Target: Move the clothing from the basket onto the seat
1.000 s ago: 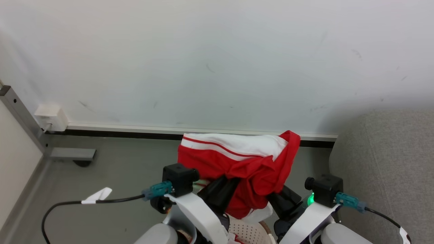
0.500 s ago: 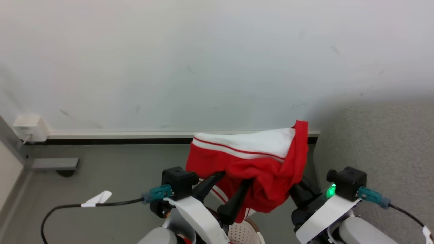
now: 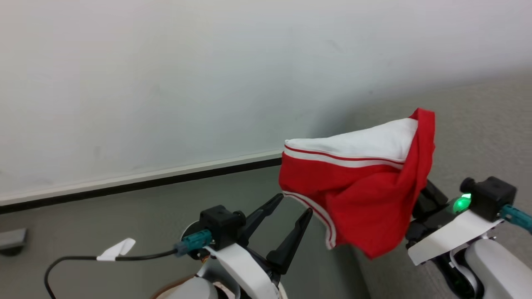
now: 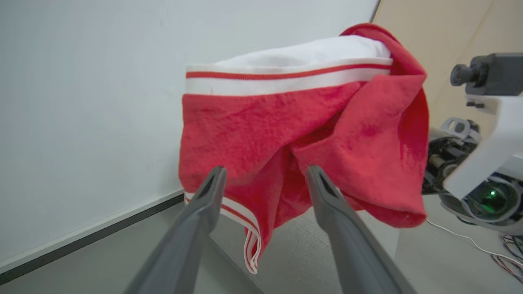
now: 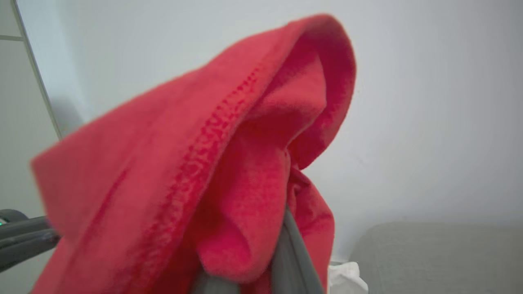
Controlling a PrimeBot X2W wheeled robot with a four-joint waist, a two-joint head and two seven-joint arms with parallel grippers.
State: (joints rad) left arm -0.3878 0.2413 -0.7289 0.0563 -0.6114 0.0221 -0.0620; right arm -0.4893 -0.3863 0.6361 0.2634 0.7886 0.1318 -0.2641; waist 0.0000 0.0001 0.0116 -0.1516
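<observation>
- Background: pale wall (image 3: 166,83) with a dark baseboard, above a grey floor (image 3: 124,216). The floor is where part of the load could land if the grip fails.
- Seat (image 3: 482,124): grey upholstery on the right of the head view, reaching back to the wall. In that view the load hangs across the seat's left edge, so an early release would probably spill fabric off the side.
- Clothing (image 3: 365,195): a red garment with a white panel and thin stripes, aloft and bunched, resting on nothing. It is not yet on the seat. Its loose lower folds hang free and may swing or drag on the seat's edge during a turn.
- Right gripper (image 5: 282,261): fingers together on a fold of the garment, which drapes over and hides their tips. One bunched hold carries all the weight, so soft cloth could creep out of it.
- Left gripper (image 3: 293,204): fingers spread wide and holding nothing, just beside the garment.
- Striped hem (image 4: 249,249): dangling close to the open left fingers, where it could catch and tug the garment loose.
</observation>
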